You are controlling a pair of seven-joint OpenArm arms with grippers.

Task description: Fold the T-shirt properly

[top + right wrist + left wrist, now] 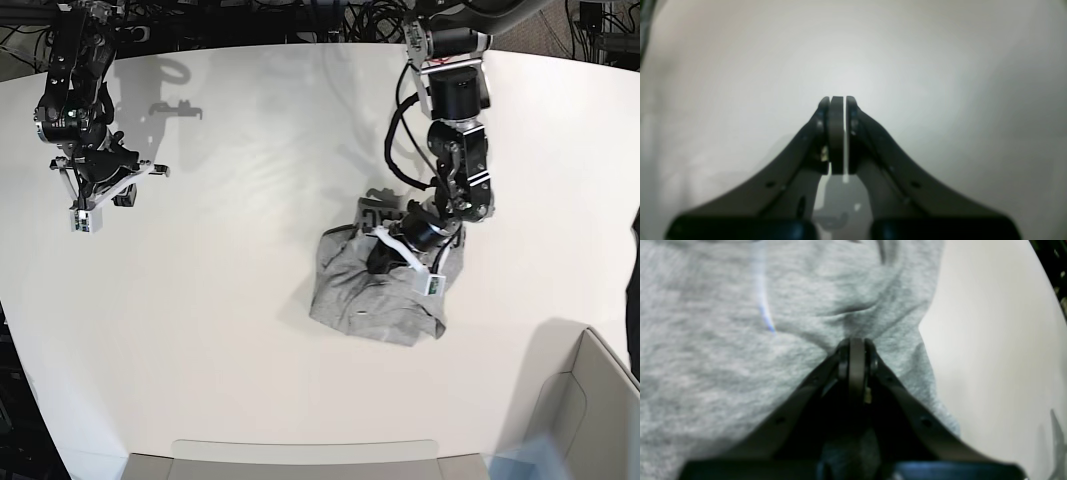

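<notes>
From the left wrist camera, the left claw (857,346) has its jaws pressed together on a bunched ridge of the T-shirt (740,356) — the heather-grey cloth puckers into creases right at the tips. The fabric fills most of this view, and the white tabletop (990,356) shows bare past the shirt's edge on the right.

The right wrist camera shows the right claw (837,103) with its jaws brought together, only a sliver of light between the pads, nothing held. It hangs over plain white tabletop (940,66).

In the base view the T-shirt (375,295) lies crumpled in a rough heap on the tabletop (220,300), a bit of black lettering showing at its upper edge. The left claw (385,262) sits down in the heap's upper right part — its tips seem buried in the cloth, though the arm hides them. The right claw (152,171) is well apart from the T-shirt, away toward the tabletop's far left corner.
</notes>
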